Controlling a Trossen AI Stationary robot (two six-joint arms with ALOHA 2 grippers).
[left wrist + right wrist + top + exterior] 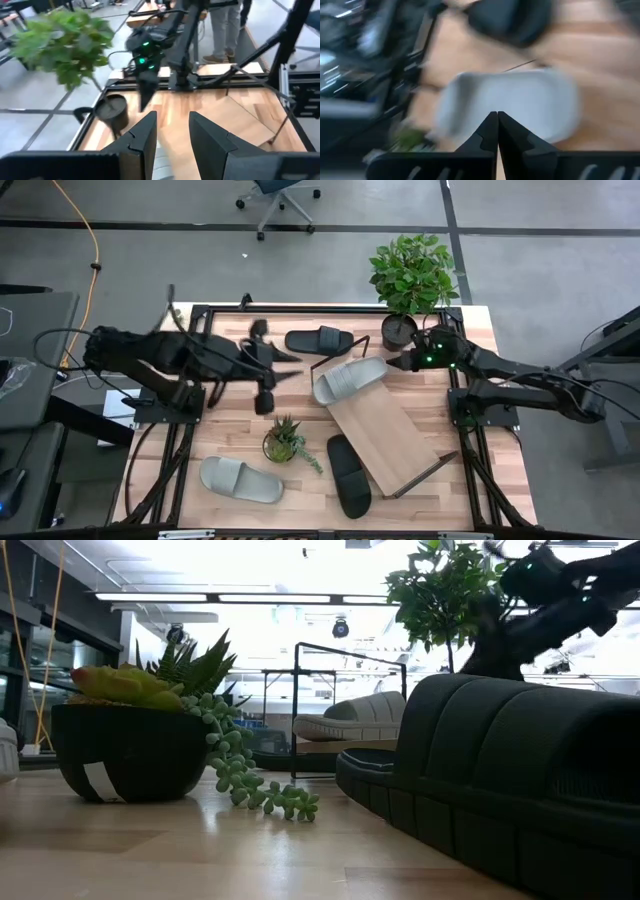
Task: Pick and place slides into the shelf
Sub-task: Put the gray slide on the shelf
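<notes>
The shelf [385, 438] is a flat, slanted board of pale wood on a thin black wire frame. One soft light grey slide [349, 379] with a ribbed strap lies on its upper end. A black slide [320, 340] lies on the wooden surface [470, 480] behind it. Another black slide [349, 474] lies just beside the shelf's lower edge, and a second grey slide [240, 479] lies near the front, by a small spiky plant [285, 441]. The left gripper [290, 360] reaches out level above the surface toward the shelf, its fingers [145, 137] a little apart and holding nothing. The right gripper [393, 363] hangs by the dark pot of a leafy plant [412, 275], fingers pressed together, empty.
</notes>
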